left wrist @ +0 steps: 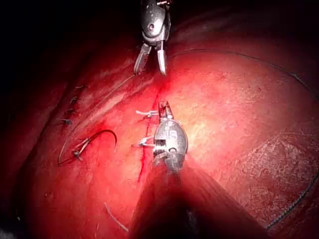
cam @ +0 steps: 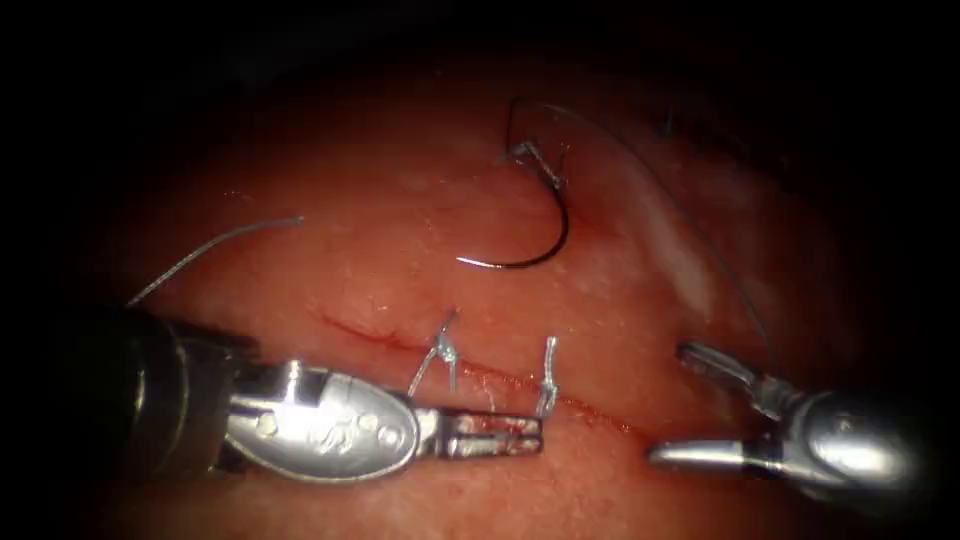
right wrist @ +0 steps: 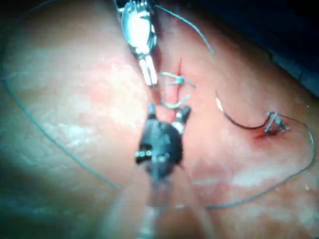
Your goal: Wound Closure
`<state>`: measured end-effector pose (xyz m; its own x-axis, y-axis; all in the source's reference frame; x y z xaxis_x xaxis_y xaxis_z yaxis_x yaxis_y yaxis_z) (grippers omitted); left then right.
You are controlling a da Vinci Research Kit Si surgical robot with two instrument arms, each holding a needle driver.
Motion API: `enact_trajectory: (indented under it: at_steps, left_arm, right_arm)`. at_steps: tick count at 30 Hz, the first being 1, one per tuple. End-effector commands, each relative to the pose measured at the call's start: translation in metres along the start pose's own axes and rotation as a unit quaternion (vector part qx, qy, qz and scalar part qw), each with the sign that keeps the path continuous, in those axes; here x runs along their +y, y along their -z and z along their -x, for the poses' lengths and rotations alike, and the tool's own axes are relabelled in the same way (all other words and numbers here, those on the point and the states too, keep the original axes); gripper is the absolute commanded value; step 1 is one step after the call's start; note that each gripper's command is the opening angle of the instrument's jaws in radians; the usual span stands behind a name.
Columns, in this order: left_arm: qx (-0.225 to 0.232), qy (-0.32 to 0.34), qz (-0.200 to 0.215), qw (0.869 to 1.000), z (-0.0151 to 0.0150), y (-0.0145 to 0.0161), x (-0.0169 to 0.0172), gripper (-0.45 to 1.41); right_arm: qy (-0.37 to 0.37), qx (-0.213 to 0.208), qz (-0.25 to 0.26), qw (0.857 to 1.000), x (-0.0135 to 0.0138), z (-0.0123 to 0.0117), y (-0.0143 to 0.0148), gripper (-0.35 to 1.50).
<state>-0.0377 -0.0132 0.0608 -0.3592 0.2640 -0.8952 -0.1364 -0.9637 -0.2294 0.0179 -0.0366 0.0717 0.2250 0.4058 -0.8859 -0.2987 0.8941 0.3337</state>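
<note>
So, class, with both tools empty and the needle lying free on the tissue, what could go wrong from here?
1. The needle lies loose above the cut, held by neither tool; a snagged thread could drag it.
2. The right tool has open jaws close to the trailing thread and might catch it.
3. The left tool, jaws shut, rests beside the knotted stitches and could disturb them.

You've got bare tissue (cam: pixel 330 260) between needle (cam: pixel 540 250) and cut (cam: pixel 480 375); knot tails (cam: pixel 445 350) crowd the cut.
</note>
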Motion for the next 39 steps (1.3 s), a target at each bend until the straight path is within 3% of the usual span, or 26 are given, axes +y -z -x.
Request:
enact_trajectory:
  at_steps: [1, 10, 19, 23, 39]
  left_arm:
    - [0.002, 0.001, -0.001, 1.000, 0.0004, -0.0007, -0.0004, -0.45]
    - [0.005, 0.005, -0.006, 1.000, 0.0004, -0.0011, -0.0034, -0.45]
    - [0.007, 0.005, -0.006, 1.000, 0.0014, -0.0008, -0.0048, -0.45]
    - [0.006, 0.005, -0.007, 1.000, 0.0014, -0.0009, -0.0049, -0.45]
    - [0.009, 0.006, -0.006, 1.000, 0.0004, -0.0002, -0.0047, -0.45]
  right_arm:
    - [0.026, 0.004, 0.001, 1.000, -0.0004, 0.0002, -0.0017, 1.38]
    - [0.098, 0.011, -0.012, 0.995, -0.0024, 0.0006, -0.0064, 1.38]
    - [0.106, -0.013, -0.001, 0.994, -0.0017, 0.0029, -0.0081, 1.36]
    - [0.062, -0.025, -0.001, 0.998, -0.0010, 0.0039, -0.0085, 1.31]
    - [0.047, -0.050, -0.004, 0.998, -0.0022, 0.0042, -0.0117, 1.31]
